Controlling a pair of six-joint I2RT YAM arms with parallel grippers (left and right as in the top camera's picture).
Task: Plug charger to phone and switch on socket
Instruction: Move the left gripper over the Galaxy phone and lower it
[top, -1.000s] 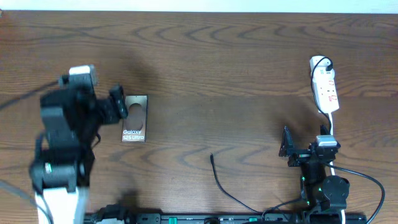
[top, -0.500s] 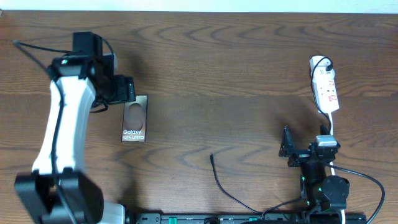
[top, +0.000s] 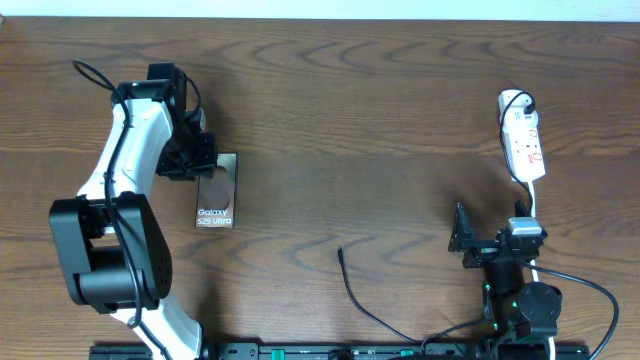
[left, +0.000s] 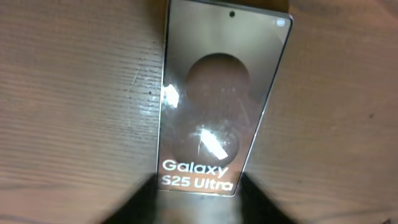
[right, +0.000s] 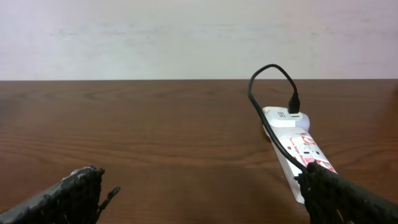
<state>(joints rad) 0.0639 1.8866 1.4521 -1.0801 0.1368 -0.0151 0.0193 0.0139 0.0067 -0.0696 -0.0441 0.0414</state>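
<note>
Nearest us, the charger (top: 352, 290) trails in from the near edge at about 6 o'clock. Its plug tip (top: 341, 252) lies loose on the bare surface (top: 330, 120), pointing toward 12. Nothing holds it. It rests well apart from the phone, so by our reading the plugging step is not yet begun.

At 4 o'clock the right pincer (right: 202, 186) sits low, jaws wide and empty, facing 12. Its wrist view looks along the wood at the socket. We read that as a parked pose that leaves the socket within reach.

At 9 o'clock the phone (top: 217, 190) lies flat, long axis running 12 to 6, with the pale "Galaxy S25 Ultra" lettering (left: 198, 175) at the 6 o'clock end. Lying flat like this, both short edges are free for a plug.

Just beyond, the left pincer (top: 205, 157) hangs over the phone's 12 o'clock end. In the wrist view two blurred dark fingers (left: 140, 202) stand either side of the slab, so we judge the jaws part open, holding nothing. We take it as lining up to pin or grip the phone, so it will not slide when the plug is pushed in.

Farthest, at 2 o'clock, the socket (top: 525, 145) lies lengthwise, with a black lead (right: 267, 87) plugged in at its far end. Whether it is switched on is too small to tell.
</note>
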